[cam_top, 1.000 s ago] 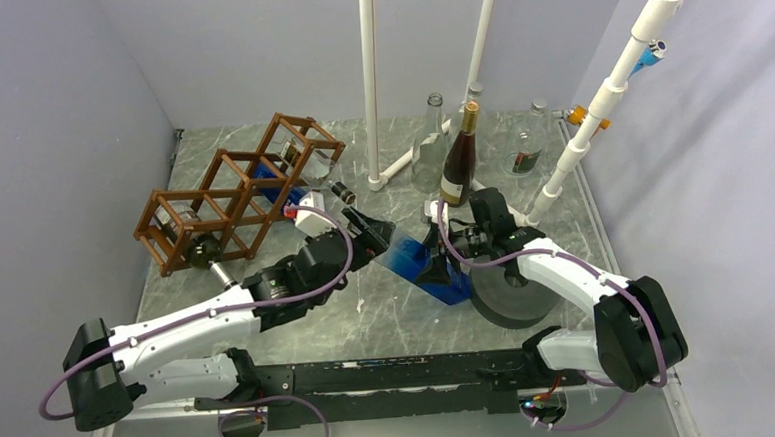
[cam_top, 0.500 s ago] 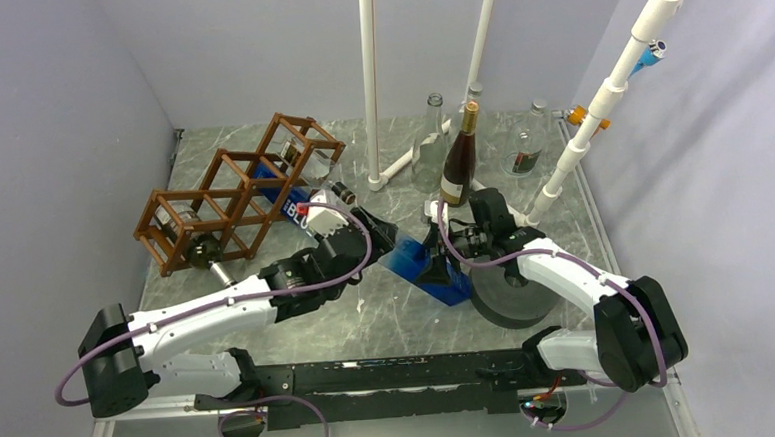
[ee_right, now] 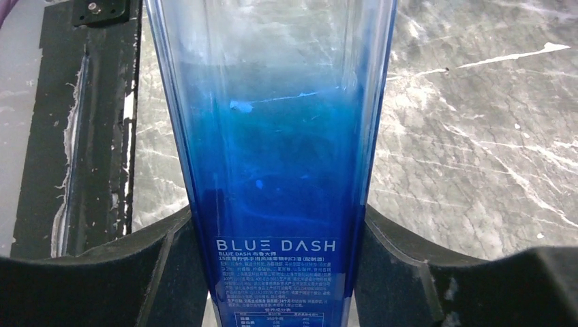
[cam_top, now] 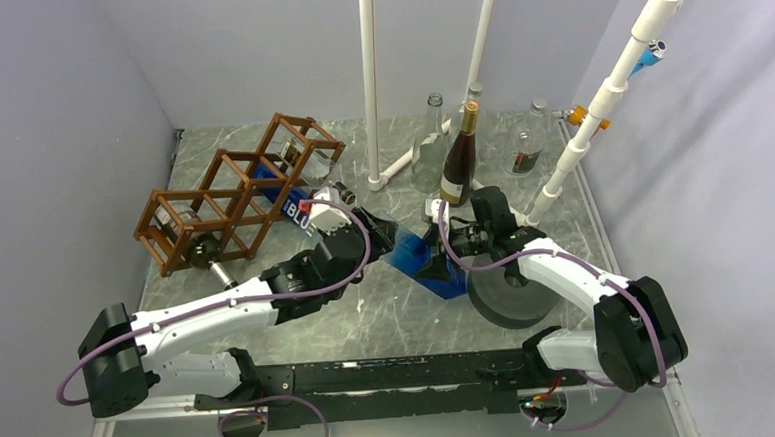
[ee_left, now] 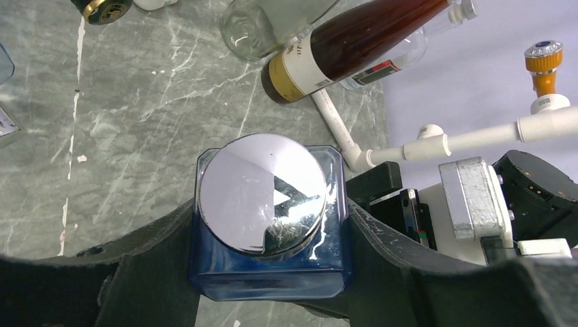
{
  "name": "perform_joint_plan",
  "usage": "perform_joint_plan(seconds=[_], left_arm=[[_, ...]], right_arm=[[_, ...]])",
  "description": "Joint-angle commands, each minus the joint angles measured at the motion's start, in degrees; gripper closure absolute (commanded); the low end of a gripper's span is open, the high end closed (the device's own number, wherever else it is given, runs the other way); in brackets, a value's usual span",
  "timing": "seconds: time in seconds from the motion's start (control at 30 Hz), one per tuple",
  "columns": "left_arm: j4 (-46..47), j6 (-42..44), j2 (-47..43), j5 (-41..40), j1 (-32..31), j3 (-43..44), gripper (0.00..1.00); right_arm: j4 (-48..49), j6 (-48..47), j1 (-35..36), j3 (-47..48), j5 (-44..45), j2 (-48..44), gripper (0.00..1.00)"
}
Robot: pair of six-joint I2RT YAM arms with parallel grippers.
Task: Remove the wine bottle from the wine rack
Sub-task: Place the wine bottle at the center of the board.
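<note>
Lettering "BLUE DASH" marks the blue bottle point(ee_right: 272, 170), pinched by the left claw point(ee_left: 271, 218) and the right claw point(ee_right: 276, 235).

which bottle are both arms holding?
The blue Blue Dash bottle: left gripper on its silver end, right gripper around its body. The dark wine bottle and clear bottles stand free behind.

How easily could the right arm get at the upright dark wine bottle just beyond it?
Probably not yet. The dark wine bottle stands close with nothing between, but the right gripper is full: its jaws clamp the blue bottle.
</note>
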Motion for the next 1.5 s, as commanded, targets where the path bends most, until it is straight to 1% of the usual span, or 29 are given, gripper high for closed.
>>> perform_joint_plan(seconds=[0.0,0.07,0.1,0.2,0.27,0.37,0.53,0.63,0.8,0.9,1.1,1.23,1.37,1.47], left_arm=[[8.4,6.4,-3.1,-0.5,-0.2,0.1,1.00],[8.3,7.1,-3.3,-0.7,-0.3,0.2,1.00],[8.4,7.3,-3.5,-0.8,-0.3,0.1,1.00],[9.2,8.9,-4.0,-1.1,-0.2,-0.1,1.00],[9.7,10.3,-4.4,-1.4,-0.3,0.1,1.00],[10.1,13.3,-5.1,-1.7,-0.2,0.7,1.00],[11.7,20.4,-6.0,-1.5,-0.2,1.8,1.00],[13.6,25.7,-5.9,0.0,-0.1,2.5,1.00],[16.4,34.4,-4.5,6.1,1.1,4.5,1.00],[15.7,37.3,-3.6,10.4,3.0,6.2,1.00],[17.6,40.6,-2.6,21.1,7.8,7.2,1.00],[16.1,43.6,0.1,26.8,9.8,10.9,1.00],[15.8,47.6,2.7,29.3,11.0,14.4,1.00],[16.5,49.0,4.5,30.3,12.4,16.4,1.00]], right_arm=[[0.3,-1.6,0.0,2.3,-6.7,-1.5,0.31],[-0.5,-2.0,0.0,2.5,-6.3,-1.9,0.16],[-1.0,-2.2,0.0,2.6,-6.1,-2.0,0.12],[-2.0,-2.6,0.0,3.1,-5.5,-2.2,0.04],[-3.0,-3.2,-0.1,3.5,-5.3,-2.3,0.01],[-7.4,-6.4,-0.3,5.4,-5.9,-2.6,0.00],[-20.4,-16.8,-2.4,9.8,-8.2,-4.0,0.00],[-25.8,-21.2,-4.2,10.8,-8.9,-5.9,0.00],[-32.2,-26.1,-7.1,12.2,-9.7,-8.3,0.00],[-34.3,-27.0,-9.1,12.8,-9.8,-9.2,0.00],[-37.4,-29.1,-13.0,13.4,-10.6,-10.4,0.00],[-38.3,-29.6,-14.7,13.6,-11.1,-10.9,0.00],[-38.9,-30.1,-16.2,13.7,-11.8,-11.1,0.00],[-39.1,-30.2,-17.1,13.7,-11.9,-11.2,0.00]])
